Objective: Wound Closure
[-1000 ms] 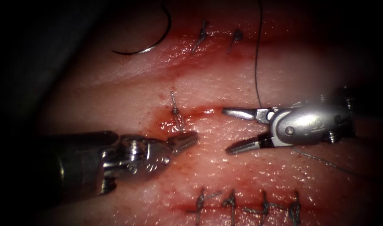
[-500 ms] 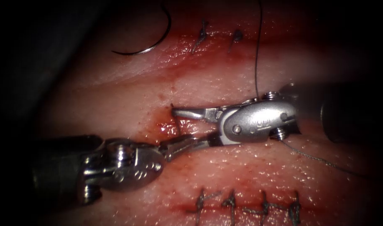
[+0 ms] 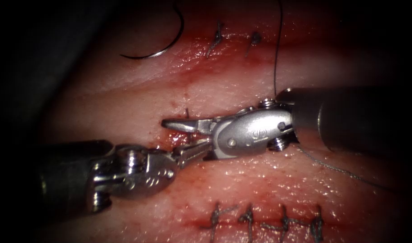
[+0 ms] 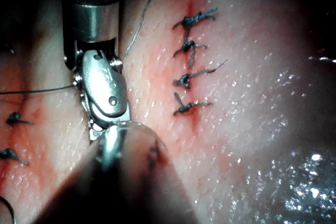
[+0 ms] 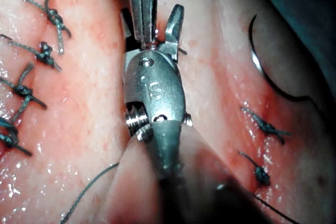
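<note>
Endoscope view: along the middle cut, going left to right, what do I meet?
Left tool, jaws shut → short thread end standing up from the cut → right tool, jaws open, holding nothing → long thread running up. The needle lies free on the tissue, far from the cut.

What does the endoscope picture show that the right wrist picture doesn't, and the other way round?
Endoscope view: the left tool's shiny wrist and dark shaft. Right wrist view: the right tool's open, empty jaws seen from behind, with the left tool's tip between them. Both: the needle lying loose on the tissue, held by neither tool, and the four stitches.
</note>
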`<state>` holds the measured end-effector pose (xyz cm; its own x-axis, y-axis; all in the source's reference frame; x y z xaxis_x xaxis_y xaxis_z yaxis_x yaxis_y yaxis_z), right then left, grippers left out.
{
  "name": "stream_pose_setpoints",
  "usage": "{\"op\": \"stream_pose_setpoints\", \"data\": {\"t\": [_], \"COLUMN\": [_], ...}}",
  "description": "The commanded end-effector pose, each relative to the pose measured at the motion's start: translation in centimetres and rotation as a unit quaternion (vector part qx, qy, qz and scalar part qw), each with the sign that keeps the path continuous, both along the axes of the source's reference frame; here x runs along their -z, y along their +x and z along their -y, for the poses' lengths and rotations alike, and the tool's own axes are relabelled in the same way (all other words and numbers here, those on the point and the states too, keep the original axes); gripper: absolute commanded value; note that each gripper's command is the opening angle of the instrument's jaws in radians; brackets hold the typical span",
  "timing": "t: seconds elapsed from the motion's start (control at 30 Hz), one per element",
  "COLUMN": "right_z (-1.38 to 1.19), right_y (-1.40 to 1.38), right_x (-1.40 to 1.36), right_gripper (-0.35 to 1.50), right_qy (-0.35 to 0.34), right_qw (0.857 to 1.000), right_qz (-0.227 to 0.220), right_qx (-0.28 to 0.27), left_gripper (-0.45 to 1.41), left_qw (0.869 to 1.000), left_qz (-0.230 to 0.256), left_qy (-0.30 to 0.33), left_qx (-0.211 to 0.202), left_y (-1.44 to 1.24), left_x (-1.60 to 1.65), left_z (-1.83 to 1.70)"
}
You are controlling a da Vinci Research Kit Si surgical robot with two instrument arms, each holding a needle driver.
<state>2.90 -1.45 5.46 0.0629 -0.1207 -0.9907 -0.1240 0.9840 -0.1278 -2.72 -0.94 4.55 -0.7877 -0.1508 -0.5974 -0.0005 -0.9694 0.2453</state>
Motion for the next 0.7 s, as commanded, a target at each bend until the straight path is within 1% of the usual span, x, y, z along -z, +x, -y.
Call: {"op": "stream_pose_setpoints", "data": {"t": [0.03,0.2,0.5,0.6,0.67,0.7], "right_z": [0.03,0.02,0.03,0.05,0.06,0.06], "right_y": [0.11,0.19,0.23,0.26,0.27,0.27], "right_x": [-0.06,-0.07,-0.05,-0.03,-0.02,-0.02], "right_gripper": [1.35,1.35,1.35,1.33,1.25,1.25], "right_qy": [0.0,-0.013,-0.02,-0.023,-0.033,-0.033], "right_qw": [1.0,1.0,1.0,1.0,0.999,0.999], "right_qz": [-0.002,-0.007,-0.015,-0.016,-0.021,-0.021], "right_qx": [0.002,0.005,0.01,0.011,0.014,0.014], "left_gripper": [-0.45,-0.45,-0.45,-0.45,-0.45,-0.45], "left_qw": [1.0,1.0,1.0,1.0,1.0,1.0], "left_qz": [0.0,0.0,0.0,0.0,0.0,0.0], "left_qy": [0.0,-0.001,-0.001,-0.001,-0.001,-0.001], "left_qx": [0.0,-0.001,0.0,0.0,0.0,0.0], "left_y": [-0.06,-0.05,-0.06,-0.07,-0.08,-0.08], "left_x": [-0.05,-0.02,-0.01,-0.03,-0.04,-0.04], "left_z": [0.01,0.03,0.04,0.02,0.02,0.02]}}
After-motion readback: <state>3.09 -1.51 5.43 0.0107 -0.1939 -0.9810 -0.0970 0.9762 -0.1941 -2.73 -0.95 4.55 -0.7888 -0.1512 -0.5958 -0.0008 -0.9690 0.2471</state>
